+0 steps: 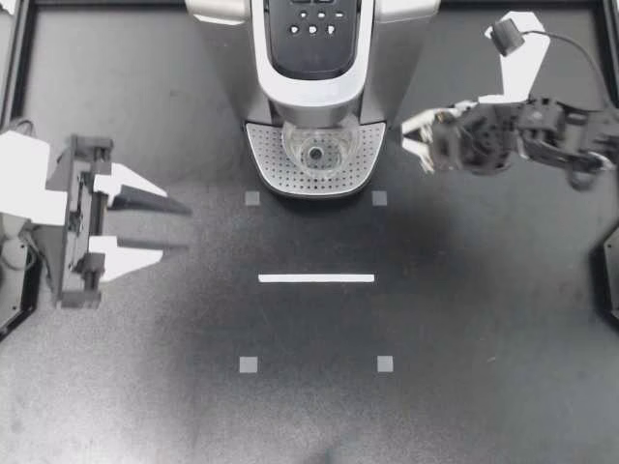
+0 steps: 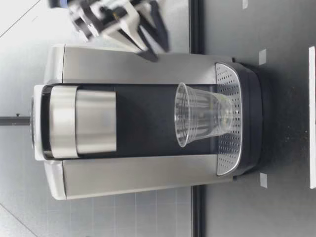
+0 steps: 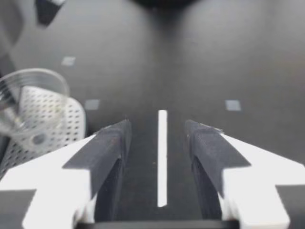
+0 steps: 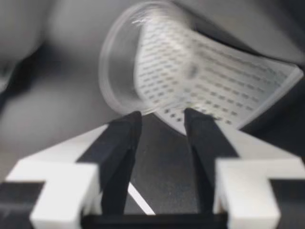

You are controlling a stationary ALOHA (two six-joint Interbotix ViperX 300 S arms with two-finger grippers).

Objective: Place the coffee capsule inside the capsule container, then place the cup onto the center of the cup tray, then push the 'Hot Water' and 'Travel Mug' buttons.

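The clear cup (image 1: 314, 151) stands upright on the perforated tray (image 1: 266, 155) of the machine (image 1: 397, 68), about at the tray's middle and under the spout. The low view shows the cup (image 2: 202, 114) resting base down on the tray (image 2: 228, 79).

My left gripper (image 1: 182, 228) hangs over bare table well off to the machine's side. Its 2 fingers are partly open and hold nothing. In the left wrist view the white strip (image 3: 162, 157) lies on the table between them.

My right gripper (image 1: 414, 135) is just beside the tray's edge, apart from the cup. It is blurred there. In its wrist view the fingers (image 4: 125, 138) stand a modest gap apart, seemingly empty, with the cup (image 4: 124, 71) ahead. The buttons (image 1: 311, 25) sit on the machine's dark top panel. 4 grey squares (image 1: 249, 364) mark the table.
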